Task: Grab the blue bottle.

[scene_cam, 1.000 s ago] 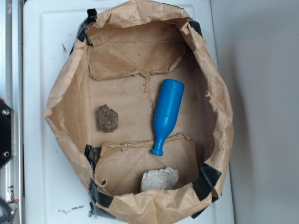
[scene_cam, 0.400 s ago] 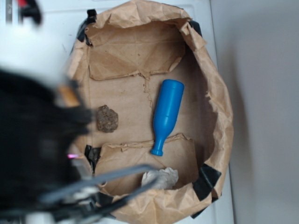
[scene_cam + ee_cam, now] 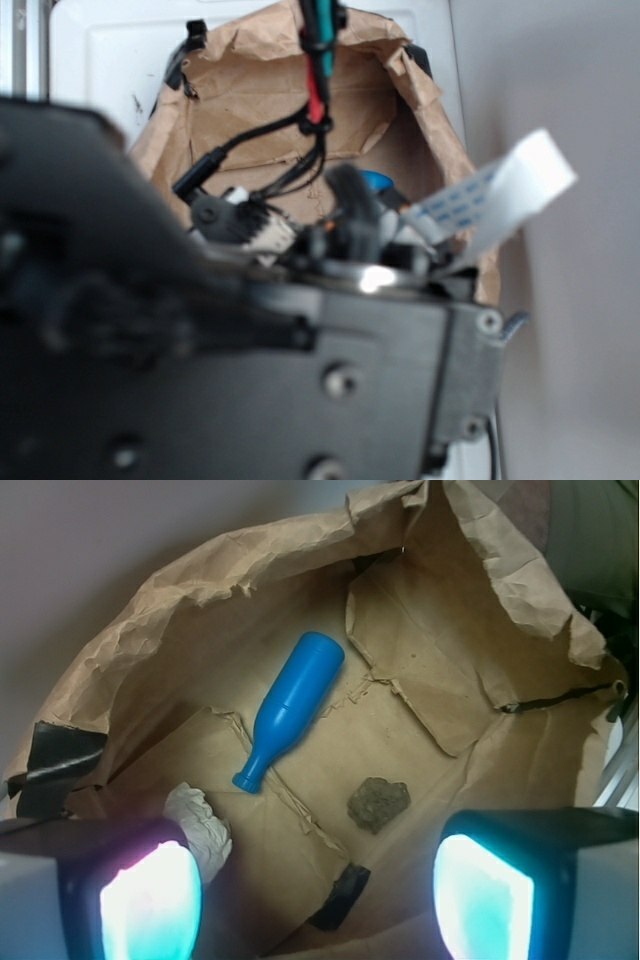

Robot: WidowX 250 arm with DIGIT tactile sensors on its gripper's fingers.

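The blue bottle [image 3: 288, 707] lies on its side on the floor of a brown paper bag [image 3: 440, 680], neck toward the lower left in the wrist view. In the exterior view only a sliver of the blue bottle [image 3: 377, 181] shows behind the arm. My gripper [image 3: 315, 895] hangs above the bag's near rim, open, its two fingers wide apart with nothing between them. The bottle lies well ahead of the fingers and slightly left of their midline.
A brown rock-like lump [image 3: 378, 803] rests on the bag floor right of the bottle. A crumpled white paper wad [image 3: 200, 817] lies by the left finger. Black tape [image 3: 55, 763] patches the bag's corners. The bag's crumpled walls rise all round. The arm's body [image 3: 230, 360] fills most of the exterior view.
The arm has swept in from the left and now covers most of the bag in the exterior view, hiding nearly all of the bottle. The bottle itself has not moved.
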